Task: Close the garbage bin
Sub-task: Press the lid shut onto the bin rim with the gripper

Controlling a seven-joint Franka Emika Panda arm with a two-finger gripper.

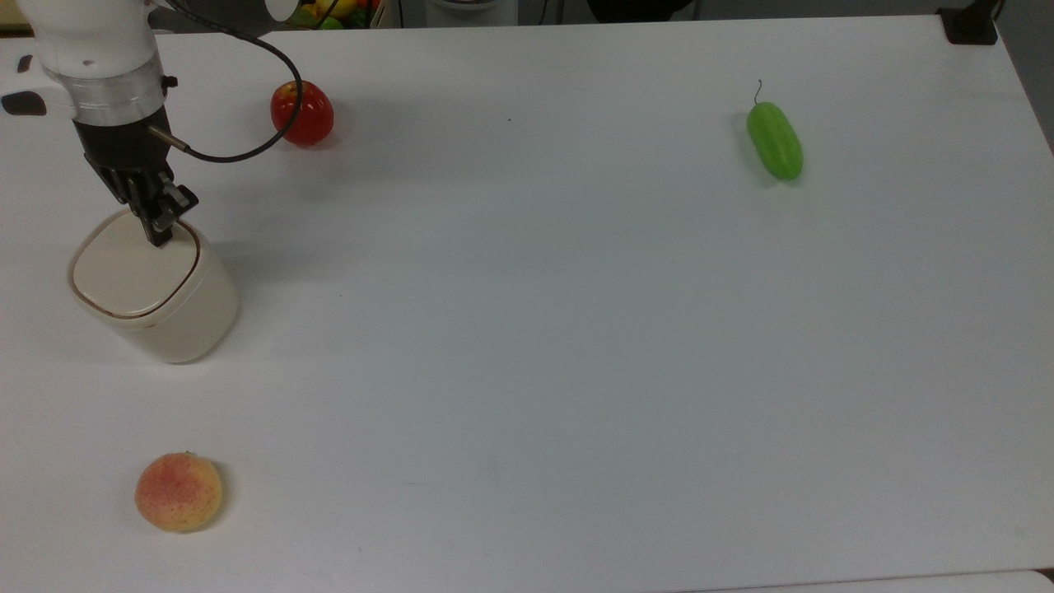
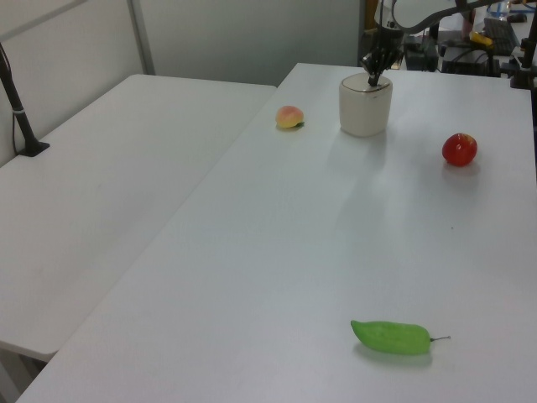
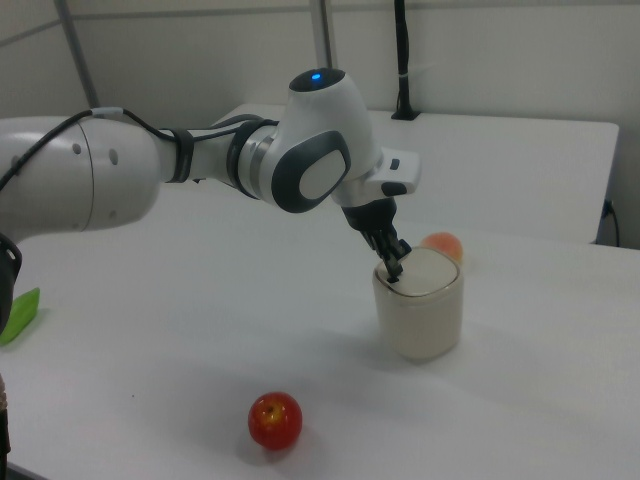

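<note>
The cream garbage bin [image 1: 156, 309] [image 2: 365, 109] [image 3: 420, 315] stands upright at the top view's left, its flat lid [image 1: 132, 263] lying down level on the rim. My gripper [image 1: 158, 235] [image 2: 371, 80] [image 3: 392, 272] is shut, fingertips together, pressing on the lid's far right corner in the top view. Nothing is held between the fingers. The arm reaches in from the top view's upper left, its black cable looping toward the red apple.
A red apple [image 1: 302, 113] [image 2: 459, 149] [image 3: 274, 420] lies behind the bin, a peach [image 1: 179, 492] [image 2: 289, 117] [image 3: 442, 245] in front of it, and a green cucumber [image 1: 774, 140] [image 2: 390, 336] far at the top view's right. The white table [image 1: 535, 329] spreads wide between them.
</note>
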